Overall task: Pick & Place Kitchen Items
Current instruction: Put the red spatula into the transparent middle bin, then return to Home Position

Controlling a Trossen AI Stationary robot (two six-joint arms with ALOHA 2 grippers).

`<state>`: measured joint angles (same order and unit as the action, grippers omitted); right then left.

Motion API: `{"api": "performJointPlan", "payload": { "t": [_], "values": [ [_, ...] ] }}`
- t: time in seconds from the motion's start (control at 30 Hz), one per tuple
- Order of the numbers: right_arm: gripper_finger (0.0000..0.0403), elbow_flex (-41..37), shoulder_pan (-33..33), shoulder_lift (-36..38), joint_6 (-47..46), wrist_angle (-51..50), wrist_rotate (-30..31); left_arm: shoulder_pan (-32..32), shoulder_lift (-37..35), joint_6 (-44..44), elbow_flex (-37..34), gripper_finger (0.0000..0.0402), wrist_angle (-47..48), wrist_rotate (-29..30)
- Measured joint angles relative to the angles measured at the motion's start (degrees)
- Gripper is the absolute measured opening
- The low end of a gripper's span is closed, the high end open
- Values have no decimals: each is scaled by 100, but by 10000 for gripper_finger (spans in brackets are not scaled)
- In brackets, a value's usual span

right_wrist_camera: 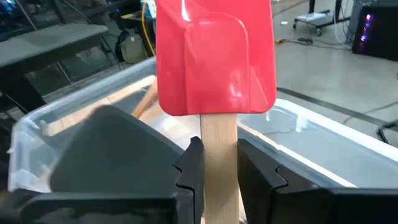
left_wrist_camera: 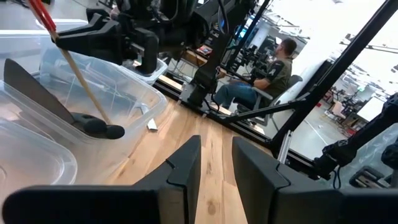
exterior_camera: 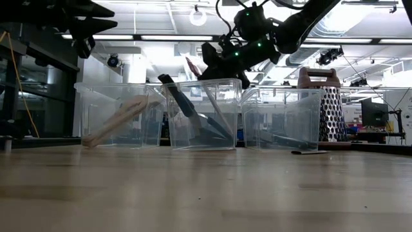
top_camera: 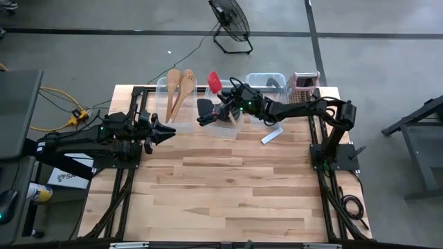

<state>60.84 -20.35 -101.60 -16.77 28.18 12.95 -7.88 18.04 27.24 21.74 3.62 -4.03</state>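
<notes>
My right claw (right_wrist_camera: 214,165) pinches the red spatula (right_wrist_camera: 214,56) over the middle bin (exterior_camera: 205,116). Spoons (top_camera: 178,86) are binned already. My left claw (left_wrist_camera: 214,168) waits mostly shut, empty.

This is a robotics lab or test workshop, not a kitchen. The wooden bench (top_camera: 228,187) sits in a black metal frame on a bare grey concrete floor (top_camera: 104,55) marked with dark tape lines. A black floor fan (top_camera: 230,21) stands behind the bench, and a yellow cable (top_camera: 59,100) trails across the floor on the left. The low view shows an open industrial ceiling with strip lights (exterior_camera: 360,40) and exposed ducts, and a computer monitor (exterior_camera: 372,113) to the right. In the left wrist view, a person (left_wrist_camera: 261,74) sits among further black frames and rigs in the wide hall beyond.
</notes>
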Motion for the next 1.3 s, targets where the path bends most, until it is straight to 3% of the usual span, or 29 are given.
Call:
{"api": "performJointPlan", "payload": {
  "t": [0.23, 0.5, 0.97, 1.13, 1.3],
  "values": [
    [63, 0, -47, 0, -13, -183, -2, 0, 0, -6, 0, 90, 0, 20],
    [131, 0, -42, 0, 7, -190, 57, 0, 0, -39, 0, 90, -2, 29],
    [127, 0, 93, 417, 296, -345, -138, 0, 2, -148, 2, 90, -4, 244],
    [126, 0, 269, 1018, 155, -1039, -135, 0, 2, -143, 2, 90, -2, 223],
    [127, 0, 587, 1822, 147, -2456, -138, 0, 4, -155, 2, 90, -2, 221]
  ]
}}
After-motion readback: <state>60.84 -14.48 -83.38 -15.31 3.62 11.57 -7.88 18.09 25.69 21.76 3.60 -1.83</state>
